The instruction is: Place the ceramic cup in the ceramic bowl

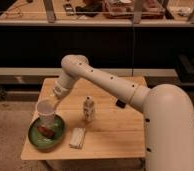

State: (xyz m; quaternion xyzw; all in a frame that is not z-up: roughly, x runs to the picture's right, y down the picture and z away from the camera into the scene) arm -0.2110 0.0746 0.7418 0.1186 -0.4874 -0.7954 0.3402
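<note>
Cup (46, 115): light, rigid, brittle, slick glaze; you want the rim.
Pincer (54, 104): clenched on cup rim, over bowl (60, 136).
Risk: ceramic on ceramic chips, so ease down.

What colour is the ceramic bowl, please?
Green ceramic bowl, camera view; the gripper holds the ceramic cup over it.

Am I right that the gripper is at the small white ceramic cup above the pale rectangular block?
No: the camera view shows the gripper at the small white ceramic cup above the shallow green glazed bowl; the pale rectangular block lies beside it.
</note>
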